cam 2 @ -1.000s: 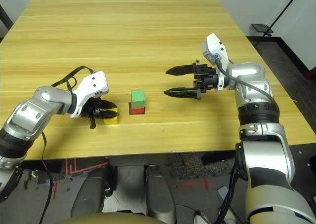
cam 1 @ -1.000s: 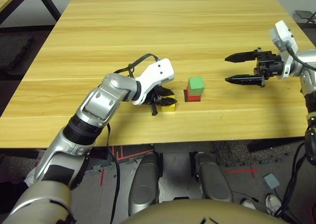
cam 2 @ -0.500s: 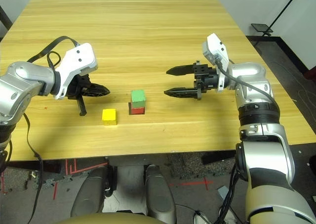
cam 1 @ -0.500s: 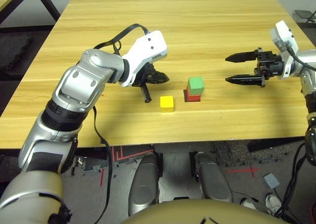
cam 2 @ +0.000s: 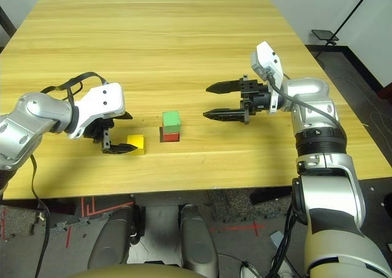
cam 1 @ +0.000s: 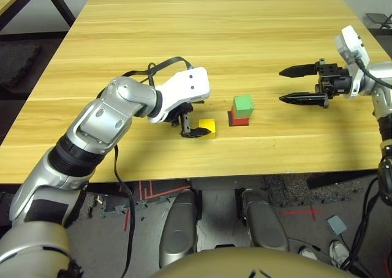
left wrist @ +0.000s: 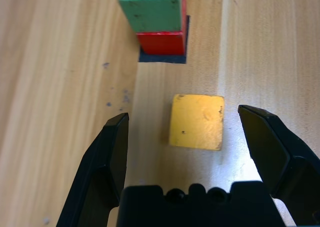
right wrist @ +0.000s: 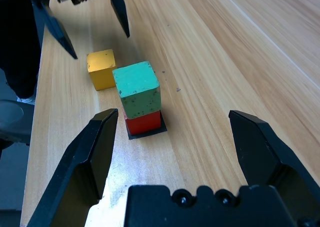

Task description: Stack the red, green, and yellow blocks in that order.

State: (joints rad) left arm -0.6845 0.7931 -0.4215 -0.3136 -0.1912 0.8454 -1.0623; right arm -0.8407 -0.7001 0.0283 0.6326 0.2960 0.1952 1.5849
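Observation:
The green block (cam 1: 243,105) sits on the red block (cam 1: 239,120), which rests on a flat black patch (left wrist: 162,58) near the table's front. The yellow block (cam 1: 207,127) lies alone on the wood just left of that stack. My left gripper (cam 2: 124,133) is low over the table and open. In the left wrist view its two fingertips (left wrist: 119,124) flank the yellow block (left wrist: 196,121) without touching it. My right gripper (cam 1: 281,86) hovers to the right of the stack, open and empty, pointing at it.
The wooden table (cam 1: 202,39) stretches bare behind the blocks. Its front edge (cam 1: 245,168) runs close below the blocks. A black cable (cam 1: 160,67) loops over the left wrist.
The left gripper moved away from the yellow block, rose back and left, then came down again with open fingers on both sides of it. The yellow block and right arm stayed put.

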